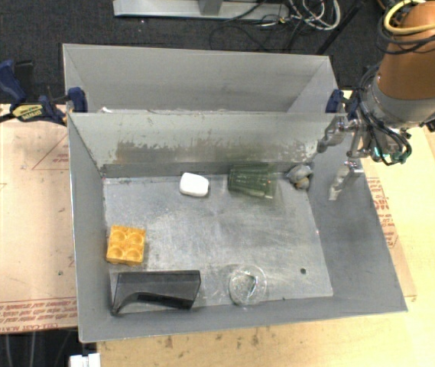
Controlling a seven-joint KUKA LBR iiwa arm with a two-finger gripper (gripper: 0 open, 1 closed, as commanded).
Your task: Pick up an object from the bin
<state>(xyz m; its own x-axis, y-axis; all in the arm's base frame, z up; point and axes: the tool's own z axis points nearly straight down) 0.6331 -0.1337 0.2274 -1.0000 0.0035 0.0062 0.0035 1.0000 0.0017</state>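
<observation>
— Which one would you have it take, from where we stand?
— Along the front edge there's a black wedge-shaped thing (154, 290) and, just beside it, a clear round cup (245, 284). I'd judge both awkward: one is broad, the other looks slippery. The yellow dimpled block (126, 244) to the left is squarer, but it's well apart from the arm.
— And further back?
— A white oval bar (194, 184), a green see-through cup (251, 182) lying on its side, then a small grey-brown lump (301, 177) in the far right corner, at the foot of the back wall. That lump lies nearest the gripper (328, 170).
— What's the gripper doing?
— It hangs over the right-hand sloping wall with its fingers spread apart and nothing between them. Nothing is picked yet.
— So how should it go about it?
— I'd say come inward off the slope first, then straight down, with the fingers turned so neither strikes a wall. That corner looks tight. The green cup has more free room around it.
— And the bin (225, 232) itself?
— Bare grey metal, scuffed, flat in the middle, with walls slanting up all round. I'd expect things to skid on it if nudged. Beyond the bin the floor is dark, with a tangle of cables (316, 2) at the far end
</observation>
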